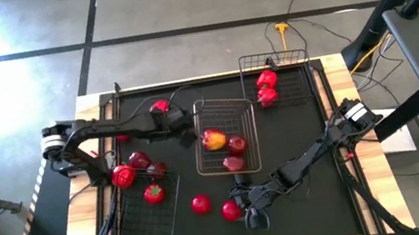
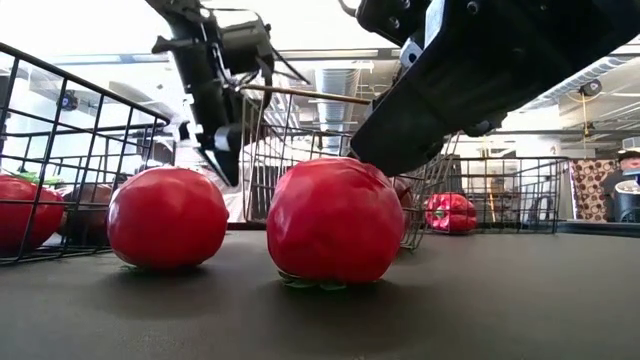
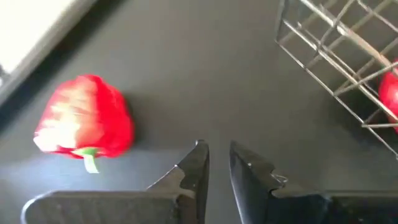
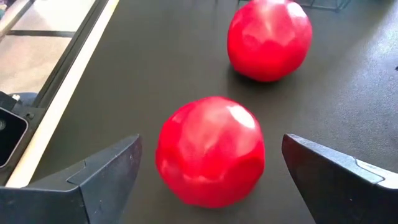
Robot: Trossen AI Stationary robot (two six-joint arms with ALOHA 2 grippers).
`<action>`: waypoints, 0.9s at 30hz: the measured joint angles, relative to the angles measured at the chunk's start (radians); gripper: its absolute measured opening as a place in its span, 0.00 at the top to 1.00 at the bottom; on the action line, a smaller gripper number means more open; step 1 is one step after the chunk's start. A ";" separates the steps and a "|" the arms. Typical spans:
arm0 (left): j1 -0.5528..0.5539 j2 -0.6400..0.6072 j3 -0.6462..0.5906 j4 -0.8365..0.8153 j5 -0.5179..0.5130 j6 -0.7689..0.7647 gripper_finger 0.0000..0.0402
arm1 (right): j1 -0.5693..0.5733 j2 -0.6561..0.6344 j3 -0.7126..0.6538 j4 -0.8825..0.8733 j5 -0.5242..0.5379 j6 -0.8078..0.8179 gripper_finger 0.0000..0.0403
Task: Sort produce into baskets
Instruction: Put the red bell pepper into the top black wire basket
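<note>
Currently, your right gripper (image 4: 208, 180) is spread wide either side of the near tomato (image 4: 209, 149) on the surface, not yet touching it. A second tomato (image 4: 269, 38) lies loose just beyond. Close off-centre and the round fruit will likely roll clear or knock its neighbour. Your left gripper (image 3: 214, 165), nearly closed and empty, hovers beside the silver basket (image 1: 225, 136), near a pepper (image 3: 84, 123).
</note>
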 joint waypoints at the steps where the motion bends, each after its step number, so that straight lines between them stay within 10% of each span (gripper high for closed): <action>1: 0.000 -0.006 0.009 -0.013 -0.031 0.000 0.87 | 0.000 0.000 0.000 0.000 0.000 0.000 0.06; 8: 0.047 -0.051 0.012 -0.090 -0.165 -0.012 0.71 | 0.000 0.000 0.000 0.002 0.003 -0.003 0.06; 27: 0.325 -0.035 -0.051 0.006 -0.072 -0.022 0.09 | 0.002 0.000 -0.002 -0.003 0.003 -0.002 0.06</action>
